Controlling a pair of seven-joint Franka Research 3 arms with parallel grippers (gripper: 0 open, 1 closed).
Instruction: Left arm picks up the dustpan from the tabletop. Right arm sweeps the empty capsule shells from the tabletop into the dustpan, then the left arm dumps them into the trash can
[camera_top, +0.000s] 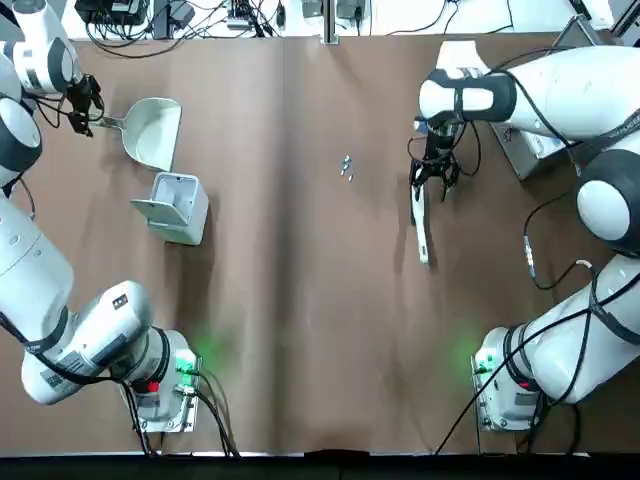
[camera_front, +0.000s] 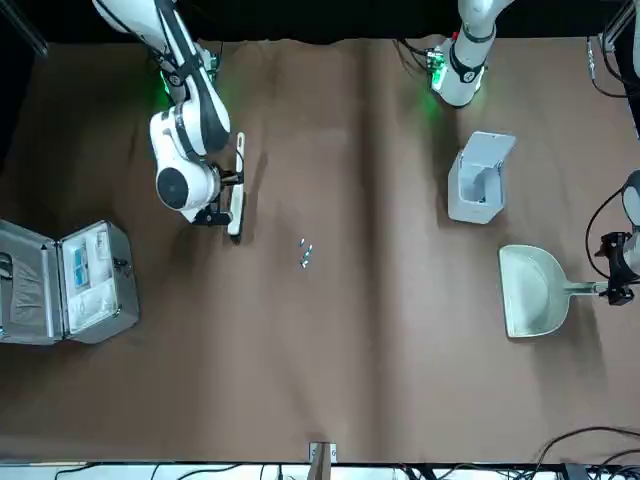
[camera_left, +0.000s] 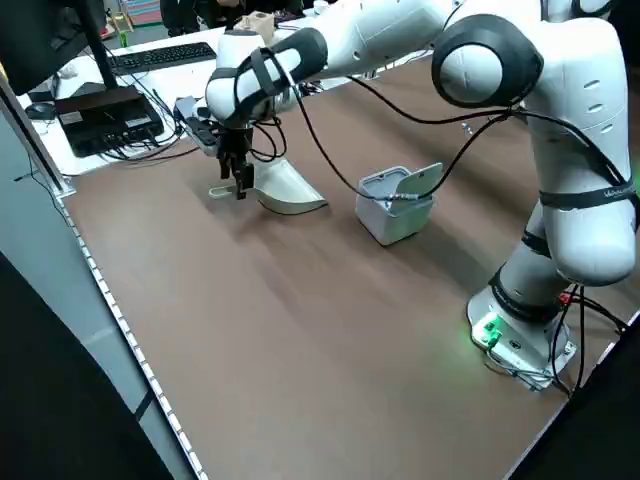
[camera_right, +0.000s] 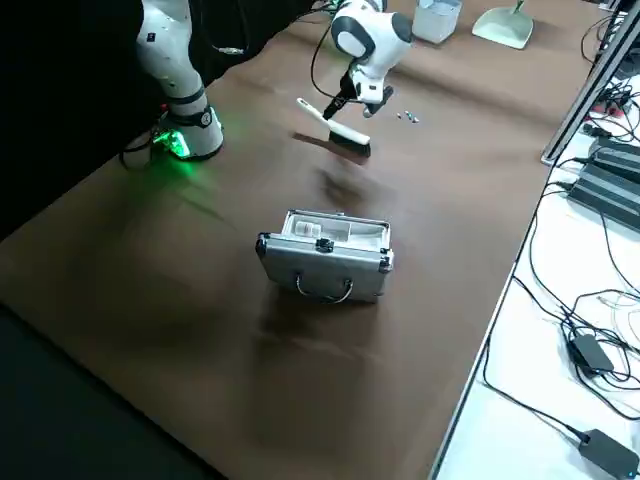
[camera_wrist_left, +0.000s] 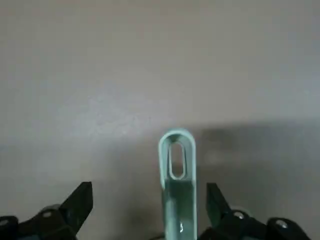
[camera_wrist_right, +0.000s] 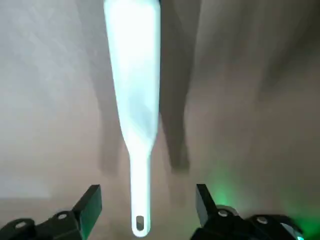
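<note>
The cream dustpan (camera_top: 155, 130) lies flat at the far left of the table, its thin handle (camera_wrist_left: 176, 172) pointing away from the middle. My left gripper (camera_top: 85, 112) is down at that handle, open, one finger (camera_wrist_left: 80, 200) on each side and apart from it. The empty capsule shells (camera_top: 346, 168) form a tiny cluster mid-table. The white brush (camera_top: 421, 225) lies to their right. My right gripper (camera_top: 435, 175) hangs open over the brush's handle end (camera_wrist_right: 140, 220), not gripping. The trash can (camera_top: 175, 205) stands lid-up just in front of the dustpan.
An open silver metal case (camera_front: 70, 275) sits at the far right edge of the table, beyond the right arm. Cables and electronics (camera_top: 180, 15) line the far side. Brown tabletop (camera_top: 300, 320) stretches between the arms' bases.
</note>
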